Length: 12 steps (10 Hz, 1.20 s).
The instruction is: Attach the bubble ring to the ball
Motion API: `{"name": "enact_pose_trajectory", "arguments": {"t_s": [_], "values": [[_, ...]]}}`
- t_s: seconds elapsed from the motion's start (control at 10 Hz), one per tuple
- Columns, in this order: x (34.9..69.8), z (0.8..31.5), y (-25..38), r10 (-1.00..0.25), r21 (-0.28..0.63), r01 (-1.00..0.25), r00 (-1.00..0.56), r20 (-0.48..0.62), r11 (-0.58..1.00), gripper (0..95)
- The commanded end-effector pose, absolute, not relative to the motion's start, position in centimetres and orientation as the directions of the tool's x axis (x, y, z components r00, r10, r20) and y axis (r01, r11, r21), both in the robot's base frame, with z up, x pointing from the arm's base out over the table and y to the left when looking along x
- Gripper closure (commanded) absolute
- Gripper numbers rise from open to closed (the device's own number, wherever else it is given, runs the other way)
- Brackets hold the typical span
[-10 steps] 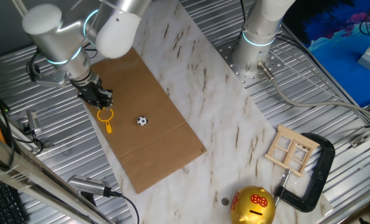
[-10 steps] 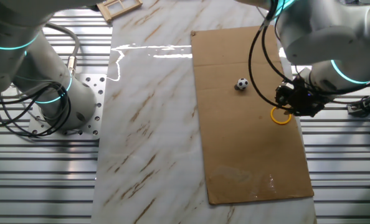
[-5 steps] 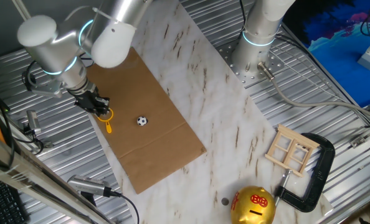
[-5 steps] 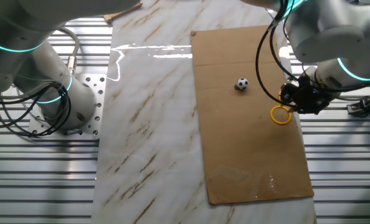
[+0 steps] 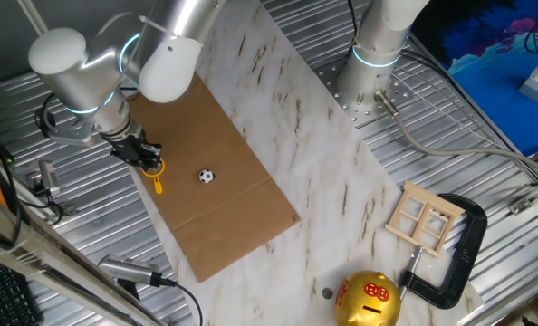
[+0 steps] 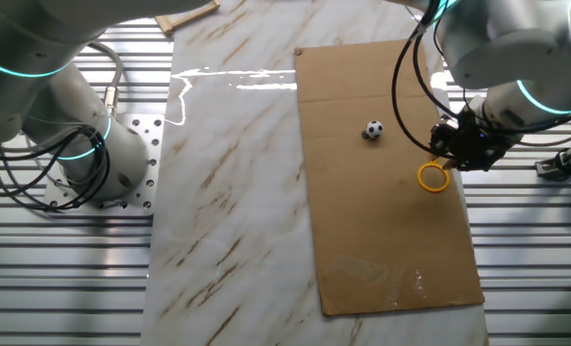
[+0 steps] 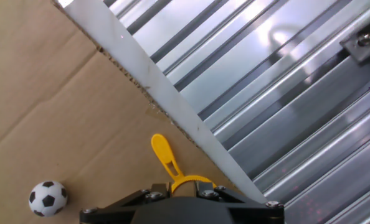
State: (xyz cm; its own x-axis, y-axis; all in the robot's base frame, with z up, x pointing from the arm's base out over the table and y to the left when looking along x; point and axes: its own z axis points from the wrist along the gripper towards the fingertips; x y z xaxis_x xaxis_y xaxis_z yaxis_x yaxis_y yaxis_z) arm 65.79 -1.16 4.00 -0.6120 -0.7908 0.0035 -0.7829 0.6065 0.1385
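Observation:
The bubble ring (image 5: 156, 174) is a yellow-orange loop with a short handle. It lies flat on the brown cardboard sheet (image 5: 216, 204) near its edge. It also shows in the other fixed view (image 6: 434, 179) and in the hand view (image 7: 170, 167). The ball (image 5: 206, 177) is tiny, white with black patches. It rests on the cardboard a short way from the ring, in the other fixed view (image 6: 373, 130) and at the lower left of the hand view (image 7: 47, 197). My gripper (image 5: 146, 156) is low over the ring's loop. Its jaws stand a little apart, with part of the loop between them.
The cardboard lies on a marble tabletop (image 5: 341, 190) flanked by ribbed metal (image 7: 278, 93). A gold round piggy bank (image 5: 369, 302), a black clamp (image 5: 459, 254) and a small wooden frame (image 5: 423, 219) sit at the far corner. A second arm's base (image 5: 369, 77) stands on the table.
My gripper shifted slightly over the ring's loop. The ring and the ball have stayed in place.

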Motion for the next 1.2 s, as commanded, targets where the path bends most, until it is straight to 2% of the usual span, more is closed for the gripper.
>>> {"name": "enact_pose_trajectory", "arguments": {"t_s": [0.1, 0.6, 1.2], "values": [[65.7, 4.1, -1.3, -0.822, 0.136, -0.814, -0.570, 0.002, 0.564, 76.0], [65.7, 4.1, -1.3, -0.909, 0.151, -0.900, -0.417, -0.029, 0.408, 76.0], [66.0, 4.0, 1.3, -0.912, 0.156, -0.907, -0.405, -0.064, 0.392, 76.0]]}}
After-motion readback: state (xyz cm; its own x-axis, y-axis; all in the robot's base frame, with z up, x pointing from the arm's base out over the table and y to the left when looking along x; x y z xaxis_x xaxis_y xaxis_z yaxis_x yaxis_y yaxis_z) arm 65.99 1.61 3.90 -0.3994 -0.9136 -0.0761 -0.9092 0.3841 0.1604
